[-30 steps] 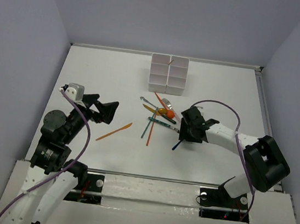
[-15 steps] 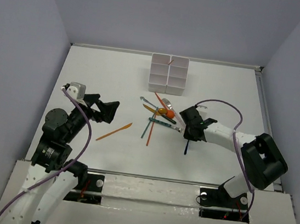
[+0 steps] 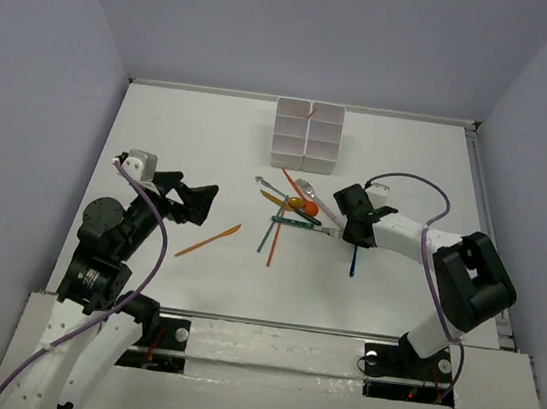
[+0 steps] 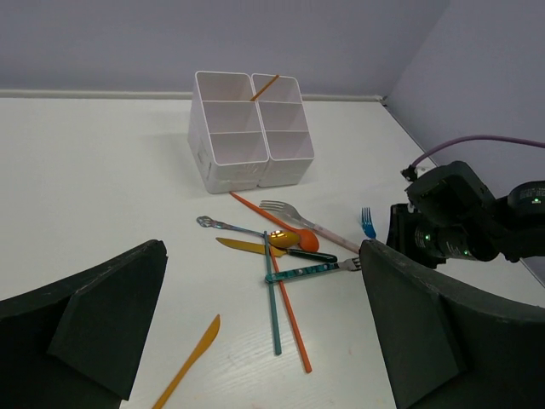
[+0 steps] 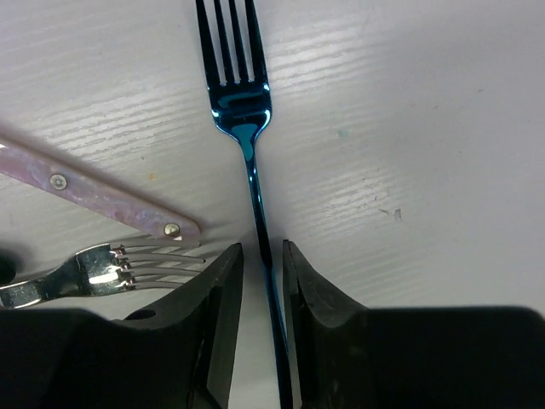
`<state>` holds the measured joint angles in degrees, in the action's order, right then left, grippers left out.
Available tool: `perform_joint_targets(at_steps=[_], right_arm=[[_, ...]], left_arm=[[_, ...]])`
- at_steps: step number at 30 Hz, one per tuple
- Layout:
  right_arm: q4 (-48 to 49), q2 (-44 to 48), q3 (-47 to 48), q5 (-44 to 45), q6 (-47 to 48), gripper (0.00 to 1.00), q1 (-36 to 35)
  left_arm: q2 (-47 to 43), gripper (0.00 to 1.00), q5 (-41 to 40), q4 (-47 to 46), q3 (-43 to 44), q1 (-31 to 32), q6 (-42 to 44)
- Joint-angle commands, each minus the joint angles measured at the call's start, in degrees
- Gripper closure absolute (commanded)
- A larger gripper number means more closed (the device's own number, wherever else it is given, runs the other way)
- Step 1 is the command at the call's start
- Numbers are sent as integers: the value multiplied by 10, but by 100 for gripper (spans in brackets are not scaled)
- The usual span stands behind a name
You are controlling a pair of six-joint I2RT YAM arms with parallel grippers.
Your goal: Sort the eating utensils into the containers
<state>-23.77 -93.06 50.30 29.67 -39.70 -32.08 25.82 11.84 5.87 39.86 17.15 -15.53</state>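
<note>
The white container block point(image 3: 291, 151) stands at the back centre and also shows in the left wrist view point(image 4: 234, 170); an orange stick point(image 4: 264, 87) leans in a rear compartment. A pile of utensils point(image 3: 293, 212) lies in front of it: orange-bowled spoon point(image 4: 298, 240), pink-handled silver fork point(image 4: 306, 223), teal-handled fork point(image 4: 311, 270), teal stick point(image 4: 272, 307), red stick point(image 4: 294, 319). An orange knife point(image 3: 208, 240) lies apart on the left. My right gripper point(image 5: 262, 247) sits low on the table, jaws narrowly apart astride the blue fork's handle point(image 5: 238, 94). My left gripper point(image 3: 203, 203) is open and empty above the table.
The blue fork's handle point(image 3: 354, 261) sticks out toward the near side under the right gripper point(image 3: 351, 230). A pink handle end point(image 5: 94, 192) and silver tines point(image 5: 119, 264) lie just left of the right fingers. Walls enclose the table.
The right gripper has turned and shifted slightly right and back; the blue fork's handle has swung rightward with it. The left arm has not moved.
</note>
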Motion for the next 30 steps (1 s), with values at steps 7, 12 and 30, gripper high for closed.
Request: perform_joint_targets(at_steps=[7, 12, 30], right_arm=[[0, -8, -11, 0, 10, 89, 3], [-5, 1, -10, -3, 11, 95, 15], [36, 26, 8, -4, 48, 100, 59]], left_arm=[[6, 1, 6, -22, 0, -3, 2], [7, 1, 8, -23, 0, -3, 2], [19, 1, 10, -24, 0, -8, 2]])
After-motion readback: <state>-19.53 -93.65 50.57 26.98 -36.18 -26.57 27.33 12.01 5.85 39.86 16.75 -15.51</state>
